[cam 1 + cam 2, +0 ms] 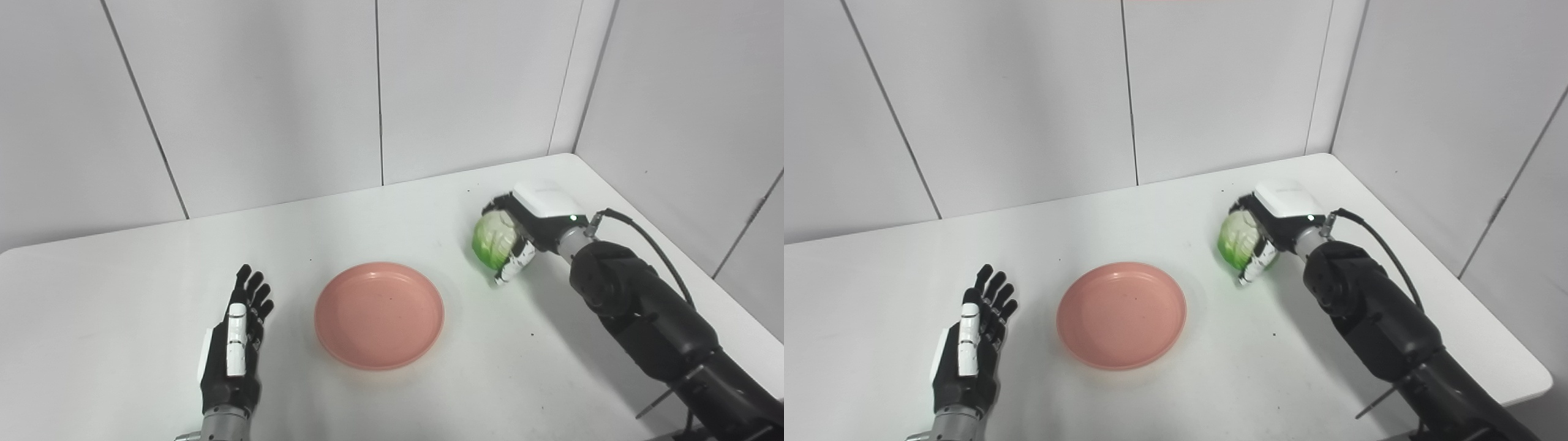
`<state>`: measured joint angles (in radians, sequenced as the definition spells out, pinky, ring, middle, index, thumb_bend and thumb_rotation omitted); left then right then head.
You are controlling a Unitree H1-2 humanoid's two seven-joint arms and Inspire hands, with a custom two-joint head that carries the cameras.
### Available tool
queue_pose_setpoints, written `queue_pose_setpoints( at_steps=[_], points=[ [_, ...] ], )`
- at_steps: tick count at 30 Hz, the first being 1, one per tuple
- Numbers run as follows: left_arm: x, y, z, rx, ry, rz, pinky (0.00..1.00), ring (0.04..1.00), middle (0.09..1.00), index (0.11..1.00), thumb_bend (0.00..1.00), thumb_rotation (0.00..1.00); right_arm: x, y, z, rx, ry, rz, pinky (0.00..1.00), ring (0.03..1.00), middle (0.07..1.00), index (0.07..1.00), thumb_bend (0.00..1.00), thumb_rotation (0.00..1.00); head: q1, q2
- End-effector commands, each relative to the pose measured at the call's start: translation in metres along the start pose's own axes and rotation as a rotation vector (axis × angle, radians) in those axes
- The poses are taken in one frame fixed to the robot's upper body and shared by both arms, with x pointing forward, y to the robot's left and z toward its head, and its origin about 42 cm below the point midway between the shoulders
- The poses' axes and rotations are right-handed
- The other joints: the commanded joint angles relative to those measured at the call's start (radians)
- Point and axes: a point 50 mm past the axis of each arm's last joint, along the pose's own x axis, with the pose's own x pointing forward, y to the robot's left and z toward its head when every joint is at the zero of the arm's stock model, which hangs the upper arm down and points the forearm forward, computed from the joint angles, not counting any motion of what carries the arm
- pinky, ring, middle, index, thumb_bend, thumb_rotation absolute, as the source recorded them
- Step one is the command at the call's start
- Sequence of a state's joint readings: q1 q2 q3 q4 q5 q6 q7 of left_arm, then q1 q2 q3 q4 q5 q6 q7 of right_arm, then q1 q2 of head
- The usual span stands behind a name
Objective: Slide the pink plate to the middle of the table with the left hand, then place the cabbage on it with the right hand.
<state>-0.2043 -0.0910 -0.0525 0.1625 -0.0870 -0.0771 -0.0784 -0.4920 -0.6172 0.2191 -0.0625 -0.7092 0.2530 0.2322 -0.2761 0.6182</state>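
The pink plate point(380, 314) lies flat near the middle of the white table point(122, 288), with nothing on it. To its left my left hand point(236, 343) rests open, fingers stretched out and pointing away from me, a short gap from the plate's rim. At the right, my right hand point(520, 233) is shut on the green cabbage point(492, 242), fingers wrapped around it from the right side. The cabbage sits to the right of the plate and a little behind it, apart from the rim; whether it touches the table I cannot tell.
White wall panels point(275, 98) close the table at the back and on the right. The table's right edge point(1507, 343) runs close beside my right arm. A black cable point(649, 239) loops off the right wrist.
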Motion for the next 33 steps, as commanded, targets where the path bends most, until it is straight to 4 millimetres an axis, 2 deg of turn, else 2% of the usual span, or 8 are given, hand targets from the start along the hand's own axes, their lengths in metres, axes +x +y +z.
queue_pose_setpoints(
  at_steps=[1, 6, 10, 16, 24, 29, 33],
  points=[
    [0.006, -0.011, 0.009, 0.002, -0.049, -0.018, 0.96, 0.959, 0.959, 0.948, 0.56, 0.99, 0.002, -0.026, 0.029, 0.044, -0.093, -0.098, 0.34, 0.435, 0.528, 0.482, 0.52, 0.00, 0.040, 0.001],
    [0.005, -0.023, 0.009, -0.012, -0.066, -0.016, 0.97, 0.968, 0.967, 0.955, 0.54, 0.97, -0.003, -0.027, 0.068, 0.131, -0.224, -0.132, 0.33, 0.432, 0.531, 0.479, 0.52, 0.00, 0.088, -0.001],
    [0.006, -0.030, 0.007, -0.029, -0.071, -0.011, 0.99, 0.987, 0.986, 0.973, 0.57, 0.94, -0.001, -0.015, 0.100, 0.177, -0.321, -0.081, 0.37, 0.442, 0.532, 0.471, 0.52, 0.00, 0.142, 0.002],
    [0.006, -0.039, 0.005, 0.040, -0.080, 0.009, 0.96, 0.973, 0.973, 0.961, 0.60, 0.97, 0.008, 0.007, 0.127, 0.207, -0.409, -0.005, 0.33, 0.430, 0.524, 0.482, 0.52, 0.00, 0.201, 0.002],
    [0.005, -0.051, 0.005, 0.063, -0.078, 0.024, 0.91, 0.938, 0.940, 0.937, 0.56, 1.00, 0.016, 0.038, 0.151, 0.176, -0.445, 0.126, 0.36, 0.443, 0.533, 0.471, 0.51, 0.00, 0.219, 0.008],
    [0.006, -0.053, 0.007, 0.052, -0.090, 0.024, 0.93, 0.938, 0.939, 0.936, 0.53, 1.00, 0.024, 0.062, 0.152, 0.138, -0.437, 0.173, 0.37, 0.451, 0.534, 0.460, 0.51, 0.00, 0.209, 0.012],
    [0.007, -0.053, 0.006, 0.048, -0.088, 0.036, 0.92, 0.938, 0.939, 0.934, 0.53, 1.00, 0.028, 0.074, 0.149, 0.110, -0.419, 0.182, 0.43, 0.470, 0.533, 0.447, 0.51, 0.00, 0.209, 0.012]
  ],
)
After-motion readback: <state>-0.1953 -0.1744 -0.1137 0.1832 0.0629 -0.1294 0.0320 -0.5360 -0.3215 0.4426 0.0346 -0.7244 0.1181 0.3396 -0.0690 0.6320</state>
